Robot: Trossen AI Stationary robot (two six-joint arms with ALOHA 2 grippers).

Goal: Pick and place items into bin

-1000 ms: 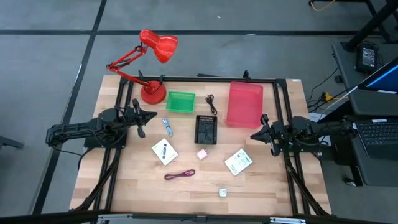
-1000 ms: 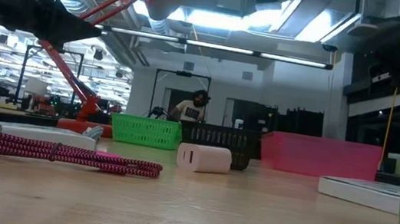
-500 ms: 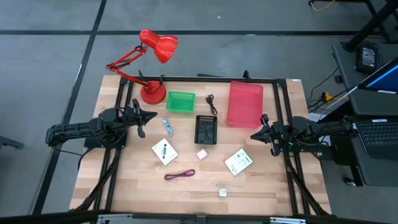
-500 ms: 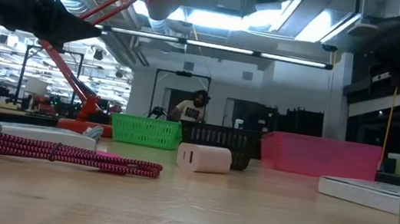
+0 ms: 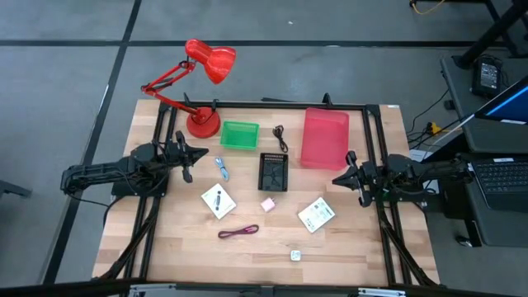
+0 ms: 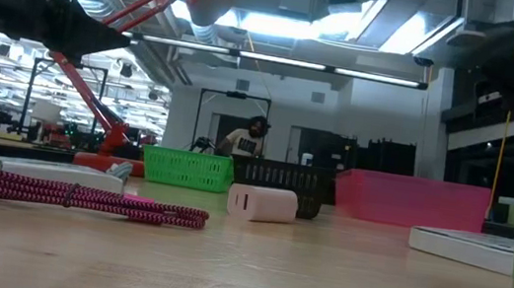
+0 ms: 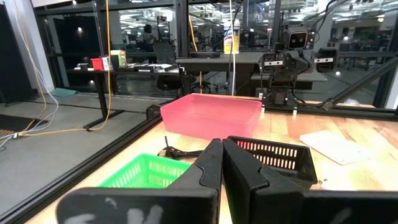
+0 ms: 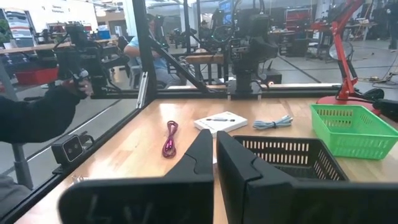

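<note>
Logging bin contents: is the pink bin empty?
Empty: the pink bin shows only its bare floor from above.

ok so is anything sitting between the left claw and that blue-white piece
Nothing visible does. In the high view the left claw, shut, hangs at the table's left side, and the blue-white piece lies just beyond its tip on bare wood. The green basket stands off to the side.

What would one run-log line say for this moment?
left gripper: shut, empty | right gripper: shut, empty | items: on table | bins: nothing visible inside
</note>
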